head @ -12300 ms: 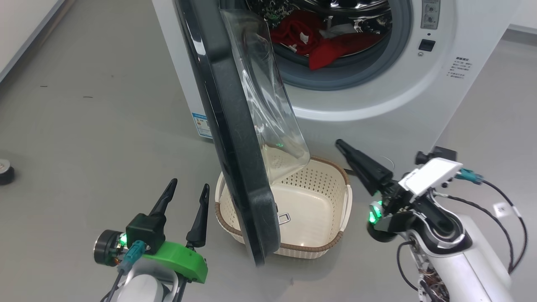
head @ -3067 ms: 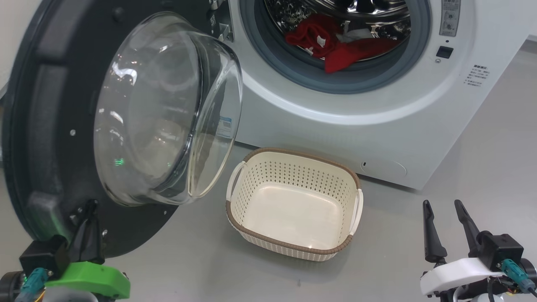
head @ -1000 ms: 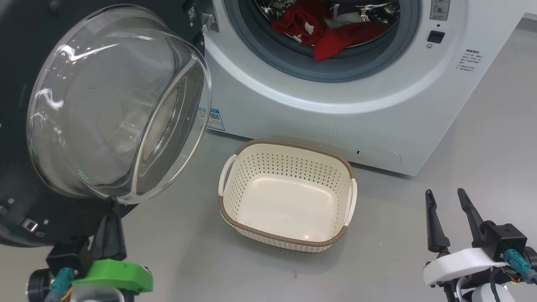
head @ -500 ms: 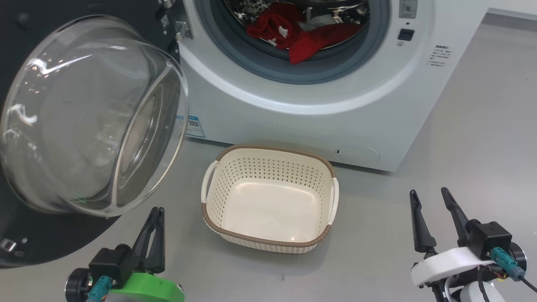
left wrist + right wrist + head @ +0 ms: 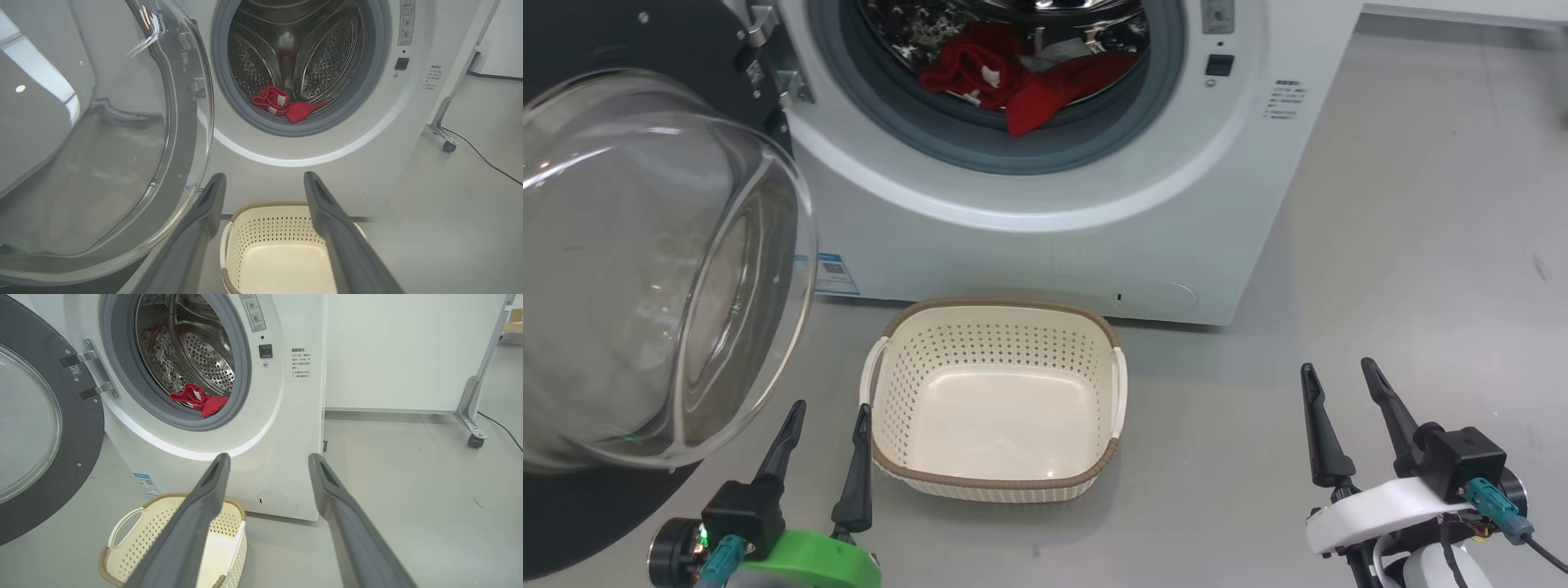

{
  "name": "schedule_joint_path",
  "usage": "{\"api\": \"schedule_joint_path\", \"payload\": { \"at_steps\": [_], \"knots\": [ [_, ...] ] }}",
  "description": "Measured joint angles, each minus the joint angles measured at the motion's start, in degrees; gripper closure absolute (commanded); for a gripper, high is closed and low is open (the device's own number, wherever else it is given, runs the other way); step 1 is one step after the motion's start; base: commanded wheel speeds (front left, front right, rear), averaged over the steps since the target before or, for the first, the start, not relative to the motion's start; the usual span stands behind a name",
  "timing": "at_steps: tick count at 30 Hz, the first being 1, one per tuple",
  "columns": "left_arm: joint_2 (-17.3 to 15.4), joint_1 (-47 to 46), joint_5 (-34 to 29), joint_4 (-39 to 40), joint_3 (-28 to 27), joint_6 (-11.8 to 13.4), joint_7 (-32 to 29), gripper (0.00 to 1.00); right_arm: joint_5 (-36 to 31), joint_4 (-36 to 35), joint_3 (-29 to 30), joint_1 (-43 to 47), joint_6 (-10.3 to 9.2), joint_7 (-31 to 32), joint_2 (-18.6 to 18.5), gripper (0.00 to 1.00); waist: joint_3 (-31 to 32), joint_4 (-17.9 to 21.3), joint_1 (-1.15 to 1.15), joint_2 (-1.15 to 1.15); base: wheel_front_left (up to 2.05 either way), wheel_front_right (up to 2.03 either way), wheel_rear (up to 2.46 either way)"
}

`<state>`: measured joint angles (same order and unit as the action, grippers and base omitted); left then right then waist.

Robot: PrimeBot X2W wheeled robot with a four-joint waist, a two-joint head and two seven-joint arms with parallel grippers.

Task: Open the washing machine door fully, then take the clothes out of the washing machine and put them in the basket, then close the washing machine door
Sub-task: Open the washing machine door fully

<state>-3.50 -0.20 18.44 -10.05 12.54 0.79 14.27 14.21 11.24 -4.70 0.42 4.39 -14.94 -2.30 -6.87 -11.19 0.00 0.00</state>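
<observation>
Nearest, the left tool [image 5: 832, 407] and right tool [image 5: 1337, 365] hover low, dark fingers spread, gripping nothing. Between them a small cream perforated basket [image 5: 980, 351] sits on the grey floor [image 5: 1380, 245], just before the big white front-loading washing machine [image 5: 1029, 261]. Its round black-rimmed glass door [image 5: 645, 269] stands wide open at left; bright red clothes [image 5: 980, 69] lie inside the steel drum [image 5: 335, 57].

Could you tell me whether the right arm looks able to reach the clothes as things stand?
Probably yes: the washing machine door is swung wide to the left, the clothes lie at the drum's open mouth, and the right gripper is open with nothing before it.
</observation>
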Motion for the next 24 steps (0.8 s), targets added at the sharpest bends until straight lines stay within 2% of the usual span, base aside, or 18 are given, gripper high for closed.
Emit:
{"api": "schedule_joint_path", "payload": {
  "at_steps": [14, 24],
  "knots": [
    [-0.6, -0.1, -0.3, -0.2, -1.2, 1.0, 0.0, 0.00, 0.8, -1.9, -2.2, 0.8, -1.25, 0.0, 0.0, 0.00, 1.5, 6.5, 0.00, 0.00, 0.00, 0.00, 0.00],
    [-0.6, 0.0, -0.3, -0.5, -0.9, 1.2, 0.0, 0.00, 1.4, -3.2, -2.7, 3.8, -2.77, 0.0, 0.0, 0.00, 3.4, 8.8, 0.00, 0.00, 0.00, 0.00, 0.00]
  ]
}}
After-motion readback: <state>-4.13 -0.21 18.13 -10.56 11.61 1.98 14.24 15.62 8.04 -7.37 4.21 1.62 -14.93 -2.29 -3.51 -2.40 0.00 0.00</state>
